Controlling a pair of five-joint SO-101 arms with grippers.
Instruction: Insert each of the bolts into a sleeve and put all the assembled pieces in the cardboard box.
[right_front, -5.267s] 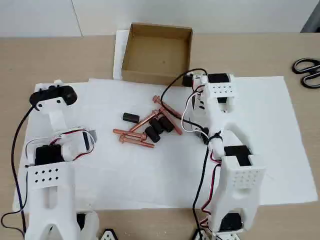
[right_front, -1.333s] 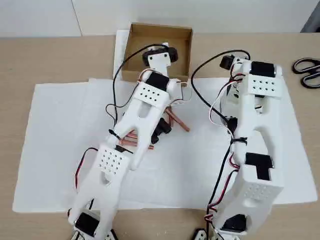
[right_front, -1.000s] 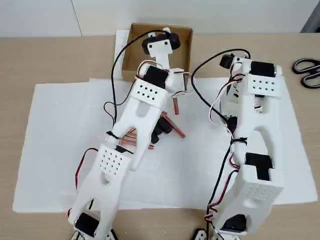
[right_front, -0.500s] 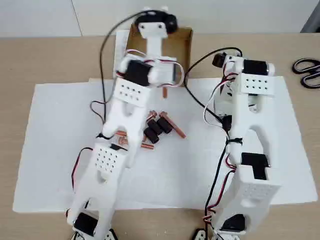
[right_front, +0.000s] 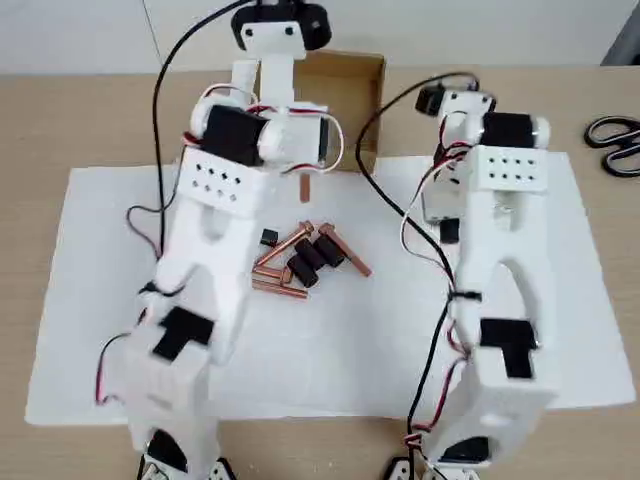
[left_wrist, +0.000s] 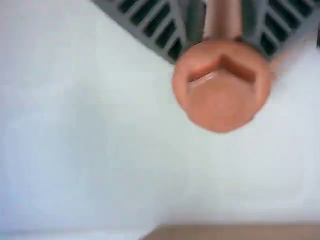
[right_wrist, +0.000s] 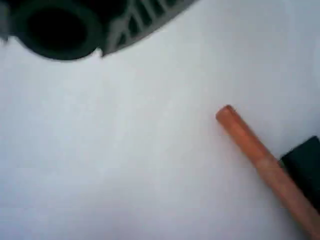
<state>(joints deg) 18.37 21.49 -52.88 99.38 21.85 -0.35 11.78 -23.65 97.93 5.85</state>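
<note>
High view: my left pincer (right_front: 304, 172) is raised over the far part of the paper sheet (right_front: 90, 300). It is just short of the cardboard box (right_front: 378, 110), which sits on the table (right_front: 80, 110) at the sheet's far edge. The pincer is clamped on one held bolt (right_front: 305, 190), copper-coloured, roughly level and clear of the sheet.

Left wrist view: grip confirmed. Ribbed grey fingers (left_wrist: 150, 30) sit on either side of the shank. The hex head lies beyond the fingertips, with the white sheet behind it.

High view, mid-sheet: loose bolts (right_front: 280, 262) lie in a heap, with three black sleeves (right_front: 310, 256) among them and touching them. A lone sleeve (right_front: 268, 237) lies just beside the heap, partly hidden by my left arm.

Right wrist view: my right pincer (right_wrist: 55, 20) is closed round a held sleeve (right_wrist: 55, 32), black, its bore facing the camera. Farther off, a nearest loose bolt (right_wrist: 260, 150) lies flat on the sheet, with a black sleeve end (right_wrist: 304, 160) just beside it.

High view: my right arm stands over the right half of the sheet, beside the heap. Scissors (right_front: 615, 140) lie at the table's right edge, off the sheet.
</note>
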